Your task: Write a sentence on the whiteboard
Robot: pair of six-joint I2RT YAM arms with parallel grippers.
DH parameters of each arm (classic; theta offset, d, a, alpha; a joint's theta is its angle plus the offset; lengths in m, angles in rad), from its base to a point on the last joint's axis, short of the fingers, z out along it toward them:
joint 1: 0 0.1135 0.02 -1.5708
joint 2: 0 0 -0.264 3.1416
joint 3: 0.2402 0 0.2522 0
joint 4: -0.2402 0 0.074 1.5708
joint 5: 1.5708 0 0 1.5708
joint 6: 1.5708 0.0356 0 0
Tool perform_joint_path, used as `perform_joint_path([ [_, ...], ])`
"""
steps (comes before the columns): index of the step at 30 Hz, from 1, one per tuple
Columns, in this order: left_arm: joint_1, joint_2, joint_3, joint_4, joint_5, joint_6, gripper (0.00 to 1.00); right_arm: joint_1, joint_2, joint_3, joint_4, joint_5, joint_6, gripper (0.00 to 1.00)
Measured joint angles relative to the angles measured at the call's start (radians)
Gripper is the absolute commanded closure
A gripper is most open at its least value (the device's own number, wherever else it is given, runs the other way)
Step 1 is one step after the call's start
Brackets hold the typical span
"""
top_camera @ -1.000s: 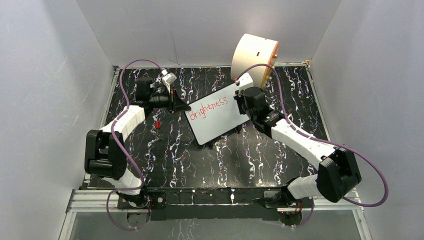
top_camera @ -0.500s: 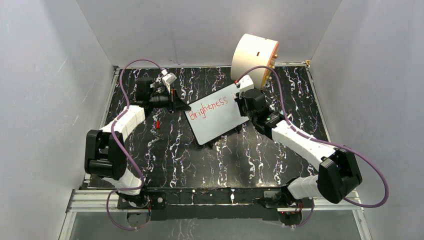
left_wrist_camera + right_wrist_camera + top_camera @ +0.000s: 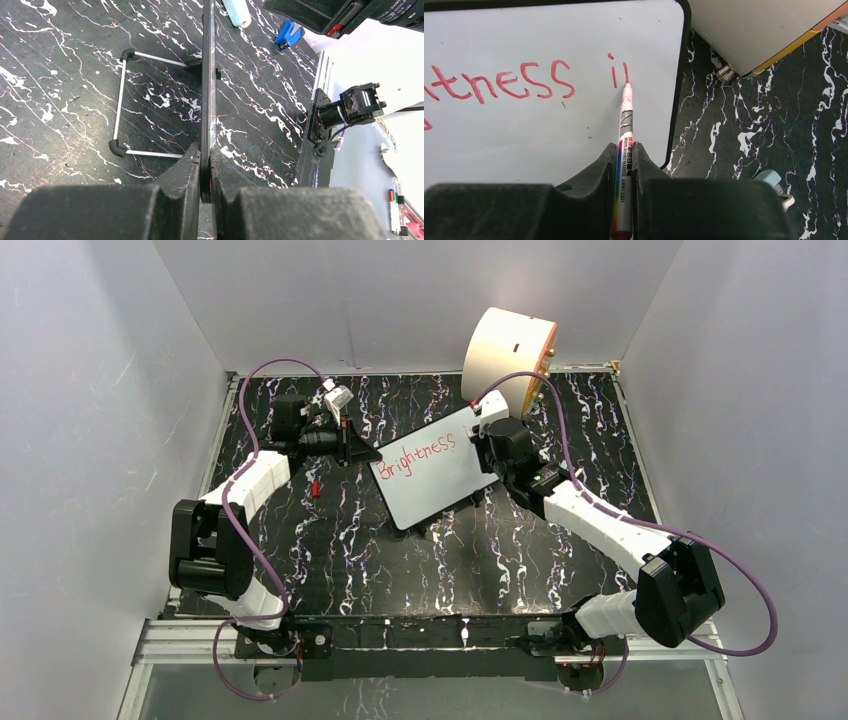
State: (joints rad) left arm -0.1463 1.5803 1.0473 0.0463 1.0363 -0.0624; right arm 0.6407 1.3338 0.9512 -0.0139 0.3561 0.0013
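Mid-sentence, the small white rectangular whiteboard with rounded corners and a thin black rim point(image 3: 432, 472) sits near the centre of the black, white-veined marble-pattern table point(image 3: 500, 550), turned at an angle between the two arms. Red handwritten marker letters point(image 3: 418, 457) across its upper part read "Brightness"; the right wrist view adds a dotted "i" and a fresh short stroke beside it, close to the board's right edge. The right gripper point(image 3: 625, 165) is clamped on a slim grey whiteboard marker with a rainbow-striped label point(image 3: 624, 150), whose red tip touches the board at the foot of that last stroke. The left gripper point(image 3: 205, 170) is closed tight on the board's opposite edge, seen edge-on from the left wrist, with a thin silver wire stand with black corner caps point(image 3: 120, 100) on the table just beside it. A large cream cylinder with an orange rim point(image 3: 505, 355) leans at the back wall behind the board, and a small red object point(image 3: 316, 487) lies on the table near the left arm.
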Motion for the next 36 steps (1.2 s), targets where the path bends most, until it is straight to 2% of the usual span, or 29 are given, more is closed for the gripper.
perform_joint_path([
  [36,0.0,0.0,0.0,0.0,0.0,0.0,1.0,-0.006,0.014,0.021,0.035,0.009,-0.024,1.0],
])
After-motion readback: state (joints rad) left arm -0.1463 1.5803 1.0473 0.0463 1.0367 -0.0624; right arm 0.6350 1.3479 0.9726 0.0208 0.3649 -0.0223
